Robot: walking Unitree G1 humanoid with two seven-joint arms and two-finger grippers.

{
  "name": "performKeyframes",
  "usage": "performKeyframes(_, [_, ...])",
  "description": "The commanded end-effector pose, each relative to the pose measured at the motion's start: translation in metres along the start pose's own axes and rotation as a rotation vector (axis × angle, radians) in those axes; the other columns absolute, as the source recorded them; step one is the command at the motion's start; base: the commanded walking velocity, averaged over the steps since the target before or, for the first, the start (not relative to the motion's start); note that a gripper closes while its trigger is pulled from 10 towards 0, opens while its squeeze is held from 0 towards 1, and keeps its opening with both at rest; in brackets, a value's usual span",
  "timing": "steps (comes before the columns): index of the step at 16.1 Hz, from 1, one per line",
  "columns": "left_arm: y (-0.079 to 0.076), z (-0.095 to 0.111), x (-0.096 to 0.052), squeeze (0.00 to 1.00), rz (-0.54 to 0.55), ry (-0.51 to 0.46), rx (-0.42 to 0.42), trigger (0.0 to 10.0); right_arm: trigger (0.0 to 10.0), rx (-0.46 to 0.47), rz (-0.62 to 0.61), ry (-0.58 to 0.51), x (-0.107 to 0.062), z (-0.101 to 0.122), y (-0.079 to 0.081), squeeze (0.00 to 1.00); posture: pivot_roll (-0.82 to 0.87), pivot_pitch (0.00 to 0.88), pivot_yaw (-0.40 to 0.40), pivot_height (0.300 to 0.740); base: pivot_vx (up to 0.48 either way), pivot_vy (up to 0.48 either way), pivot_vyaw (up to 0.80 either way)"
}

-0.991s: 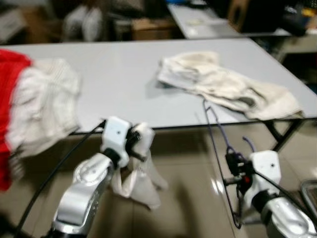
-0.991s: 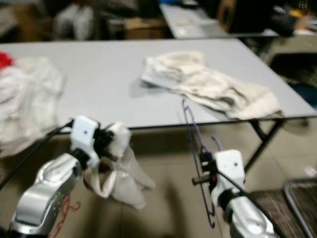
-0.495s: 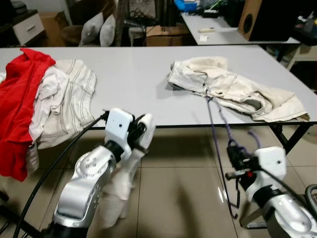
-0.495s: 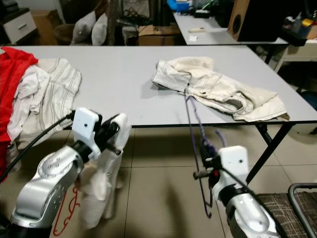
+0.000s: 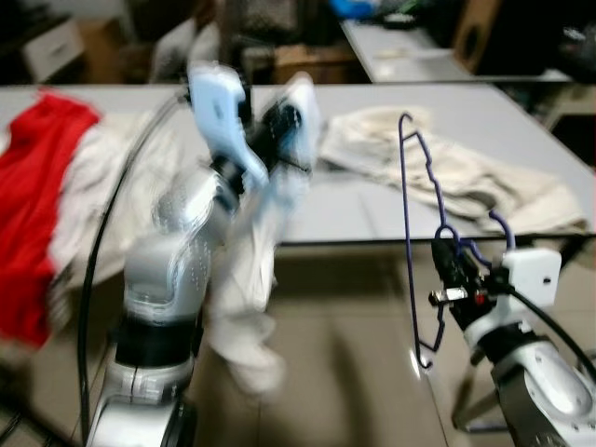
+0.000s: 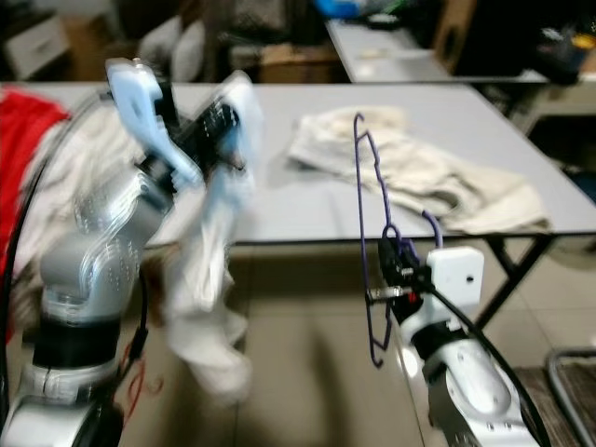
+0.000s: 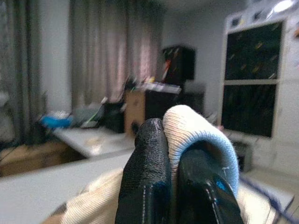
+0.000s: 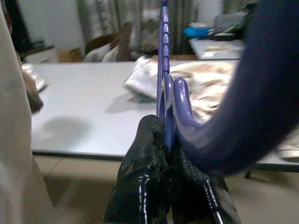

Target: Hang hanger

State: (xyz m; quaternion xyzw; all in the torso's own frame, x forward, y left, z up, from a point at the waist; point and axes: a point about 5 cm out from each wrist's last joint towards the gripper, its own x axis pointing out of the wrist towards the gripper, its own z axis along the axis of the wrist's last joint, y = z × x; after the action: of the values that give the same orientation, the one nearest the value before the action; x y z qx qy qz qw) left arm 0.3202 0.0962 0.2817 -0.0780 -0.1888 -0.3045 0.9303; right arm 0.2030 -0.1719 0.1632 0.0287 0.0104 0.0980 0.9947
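The right pincer pinches the thin purple wire hanger upright beside the grey worktop; the left pincer, raised, is clamped on a pale cream cloth garment. Keeping the hanger steady should help threading. The right wrist view shows the fingers pressed together on the wire.

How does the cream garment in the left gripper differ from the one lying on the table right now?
The held garment dangles in a long drape from the left gripper, raised above the table's near edge; the table garment lies rumpled. The held one is motion-blurred, the table one sharper. Both are cream cloth.
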Motion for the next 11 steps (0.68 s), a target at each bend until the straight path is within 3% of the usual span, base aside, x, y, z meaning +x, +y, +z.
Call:
performKeyframes(1, [0.001,0.019,0.024,0.00,-0.018,-0.062,-0.011,10.0,10.0,0.011,-0.003,-0.024,0.002,0.003,0.001,0.00,-0.09,0.000,0.019,0.740,0.311,0.000,-0.80])
performKeyframes(3, [0.003,0.029,0.038,0.00,-0.040,-0.095,0.015,10.0,10.0,0.014,-0.005,-0.028,0.002,0.003,0.002,0.00,-0.09,0.000,0.022,0.740,0.309,0.000,-0.80])
performKeyframes(7, [0.011,0.042,0.077,0.00,-0.047,-0.127,0.055,10.0,10.0,0.044,0.026,-0.085,0.001,0.011,0.007,0.00,-0.11,0.000,0.040,0.740,0.307,0.000,0.00])
performKeyframes(11, [0.024,0.039,0.091,0.00,-0.011,-0.099,0.105,10.0,10.0,0.037,0.059,-0.088,-0.002,0.011,0.011,0.00,-0.11,0.000,0.046,0.740,0.308,0.000,0.00])
